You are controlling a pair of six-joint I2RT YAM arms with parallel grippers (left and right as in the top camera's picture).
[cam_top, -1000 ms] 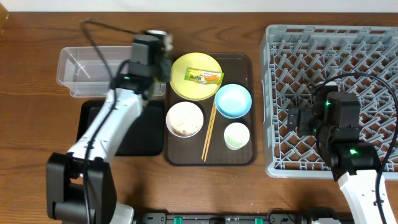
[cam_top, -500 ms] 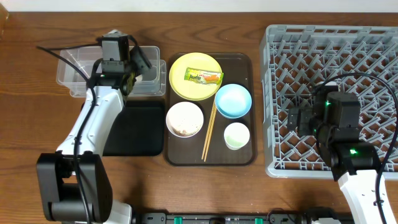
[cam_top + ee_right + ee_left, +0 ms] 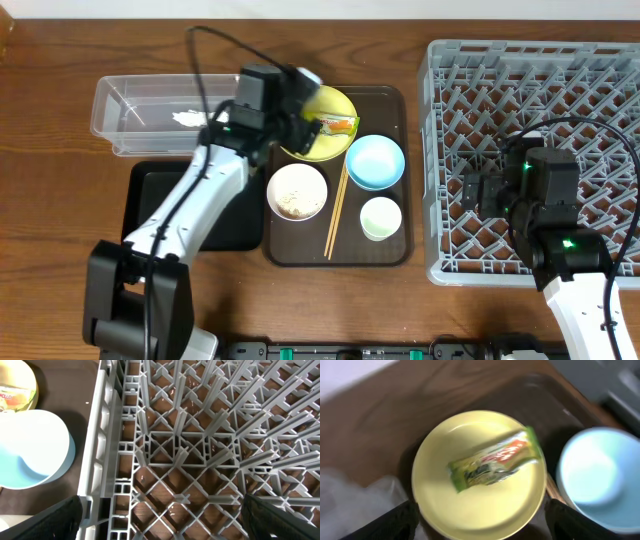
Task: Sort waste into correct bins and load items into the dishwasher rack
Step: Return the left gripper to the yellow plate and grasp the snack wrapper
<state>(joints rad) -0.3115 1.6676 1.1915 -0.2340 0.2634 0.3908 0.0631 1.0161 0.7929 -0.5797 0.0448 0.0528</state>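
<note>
My left gripper [image 3: 304,116] hovers open over the yellow plate [image 3: 330,142], nothing between its fingers [image 3: 390,522]. The green-white-orange wrapper [image 3: 495,460] lies on the plate [image 3: 470,495], just ahead of the gripper [image 3: 480,522]. A small white scrap [image 3: 187,117] rests in the clear tub [image 3: 130,105]. On the brown serving tray sit the light blue bowl [image 3: 375,162], the white bowl with rice grains [image 3: 297,192], the small white cup [image 3: 381,218] and the chopsticks [image 3: 334,215]. My right gripper [image 3: 162,520] stands open above the dishwasher rack [image 3: 560,90], holding nothing.
The brown serving tray [image 3: 392,100] lies between the bins and the rack. The black tray [image 3: 145,195] sits in front of the clear tub, partly under my left arm. In the right wrist view the rack's left wall [image 3: 102,445] is beside the blue bowl [image 3: 30,455].
My left gripper swung left over the clear tub, opened, then came back right over the yellow plate. A white scrap now lies in the tub. The right arm stayed still.
</note>
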